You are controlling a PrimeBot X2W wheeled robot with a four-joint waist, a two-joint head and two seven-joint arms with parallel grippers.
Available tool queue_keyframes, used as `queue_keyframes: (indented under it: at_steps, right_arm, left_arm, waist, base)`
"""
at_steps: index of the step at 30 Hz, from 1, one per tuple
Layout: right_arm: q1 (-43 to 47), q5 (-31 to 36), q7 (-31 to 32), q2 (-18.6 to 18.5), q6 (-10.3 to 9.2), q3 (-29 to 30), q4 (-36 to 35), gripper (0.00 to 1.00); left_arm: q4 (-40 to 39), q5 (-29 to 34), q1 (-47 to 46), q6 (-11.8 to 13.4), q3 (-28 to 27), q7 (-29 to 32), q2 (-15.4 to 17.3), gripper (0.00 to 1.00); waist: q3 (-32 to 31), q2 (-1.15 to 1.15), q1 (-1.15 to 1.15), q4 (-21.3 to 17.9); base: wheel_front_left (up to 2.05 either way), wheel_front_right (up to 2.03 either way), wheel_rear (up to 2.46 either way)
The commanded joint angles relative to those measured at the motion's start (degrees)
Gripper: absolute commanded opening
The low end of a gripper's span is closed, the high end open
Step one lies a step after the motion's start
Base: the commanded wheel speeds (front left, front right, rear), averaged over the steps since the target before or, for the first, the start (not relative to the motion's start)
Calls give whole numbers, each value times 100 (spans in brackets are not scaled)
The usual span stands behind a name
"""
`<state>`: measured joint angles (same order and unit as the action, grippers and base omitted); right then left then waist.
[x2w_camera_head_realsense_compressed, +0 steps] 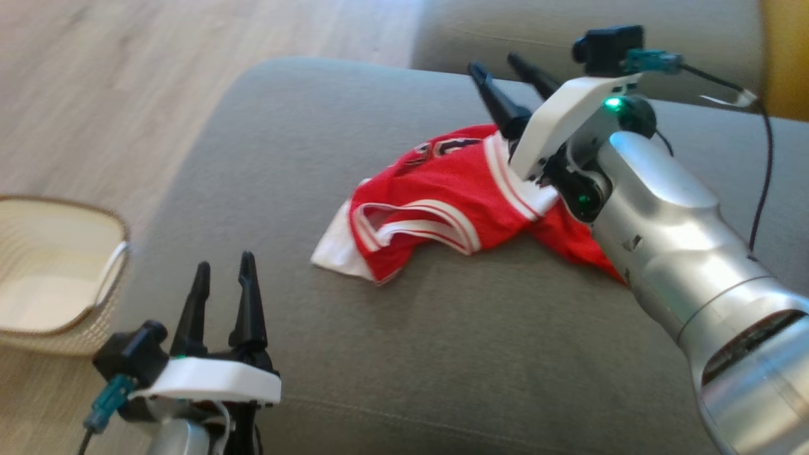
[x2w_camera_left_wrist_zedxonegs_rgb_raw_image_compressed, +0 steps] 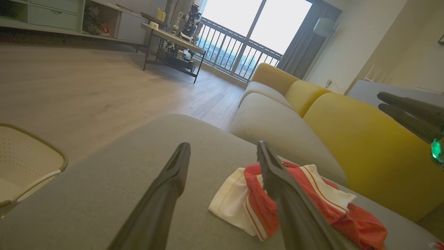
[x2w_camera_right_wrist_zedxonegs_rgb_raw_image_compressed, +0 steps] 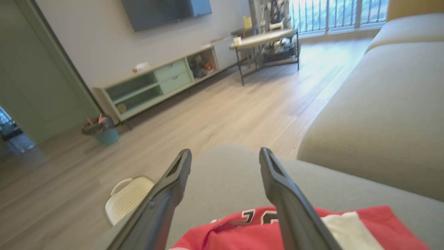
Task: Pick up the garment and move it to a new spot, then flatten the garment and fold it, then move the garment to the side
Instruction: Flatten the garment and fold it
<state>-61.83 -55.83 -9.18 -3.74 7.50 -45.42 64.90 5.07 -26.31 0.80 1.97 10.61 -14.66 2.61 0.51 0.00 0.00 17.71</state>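
Jersey, head view: red jersey [x2w_camera_head_realsense_compressed: 442, 202] with white trim, crumpled, lying on the grey cushion [x2w_camera_head_realsense_compressed: 303, 158], right of the cushion's middle.
Right gripper, head view: right gripper [x2w_camera_head_realsense_compressed: 494, 63] above the far right part of the cushion, over the jersey's far edge; fingers spread apart, nothing between them.
Left gripper, head view: left gripper [x2w_camera_head_realsense_compressed: 225, 261] over the near left corner of the cushion, fingers parted and empty, well apart from the jersey.
Basket, head view: pale basket [x2w_camera_head_realsense_compressed: 82, 210] on the floor [x2w_camera_head_realsense_compressed: 126, 76], just beside the cushion's left edge.
Left gripper, left wrist view: left gripper [x2w_camera_left_wrist_zedxonegs_rgb_raw_image_compressed: 223, 143] low over the cushion [x2w_camera_left_wrist_zedxonegs_rgb_raw_image_compressed: 138, 149], fingers wide apart, holding nothing.
Jersey, left wrist view: jersey [x2w_camera_left_wrist_zedxonegs_rgb_raw_image_compressed: 255, 205] on the cushion, partly behind one finger, a white part folded outward.
Right gripper, left wrist view: right gripper [x2w_camera_left_wrist_zedxonegs_rgb_raw_image_compressed: 381, 100] above the cushion's right side; this view does not show how wide it stands.
Backrest, left wrist view: yellow backrest [x2w_camera_left_wrist_zedxonegs_rgb_raw_image_compressed: 364, 146] rising behind the cushion.
Right gripper, right wrist view: right gripper [x2w_camera_right_wrist_zedxonegs_rgb_raw_image_compressed: 224, 150] above the cushion [x2w_camera_right_wrist_zedxonegs_rgb_raw_image_compressed: 225, 184], fingers released and wide, grasping nothing.
Jersey, right wrist view: jersey [x2w_camera_right_wrist_zedxonegs_rgb_raw_image_compressed: 242, 232] crumpled on the cushion below the fingers, dark numerals showing.
Basket, right wrist view: basket [x2w_camera_right_wrist_zedxonegs_rgb_raw_image_compressed: 128, 198] on the floor beyond the cushion's edge.
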Motion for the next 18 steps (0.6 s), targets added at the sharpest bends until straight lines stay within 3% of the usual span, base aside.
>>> queue_keyframes:
  at_steps: [1,4,7,9,12,15,18]
  right_arm:
    - [-222,115,-352,86,-1,107,-55,100]
    - [-237,274,-515,34,-1,227,17,100]
    - [-106,462,-574,-255,-1,583,-155,100]
    - [116,697,-578,-532,-1,984,-543,100]
    - [751,1572,-580,-991,-1,1626,-1358,100]
    - [1747,2139,-580,-1038,-1,2608,-2189,100]
    - [2745,2759,-581,-816,-1,3474,-3083,100]
  left_arm:
    - [-291,29,-379,4,-227,-34,27,100]
    - [-383,15,-448,35,-267,-34,27,100]
    - [-530,13,-540,73,-283,-34,27,100]
    - [-620,12,-579,106,-297,-34,27,100]
    - [-693,21,-632,141,-288,-34,27,100]
    - [-715,19,-658,172,-249,-34,27,100]
    - [-713,52,-619,186,-246,-34,27,100]
  waist:
    - [-9,0,0,-396]
    - [7,0,0,-583]
    - [15,0,0,-846]
    - [34,0,0,-1020]
    - [55,0,0,-1241]
    - [56,0,0,-1426]
    - [49,0,0,-1629]
  base:
    - [0,0,0]
    - [0,0,0]
    - [0,0,0]
    - [0,0,0]
    - [0,0,0]
    - [0,0,0]
    - [0,0,0]
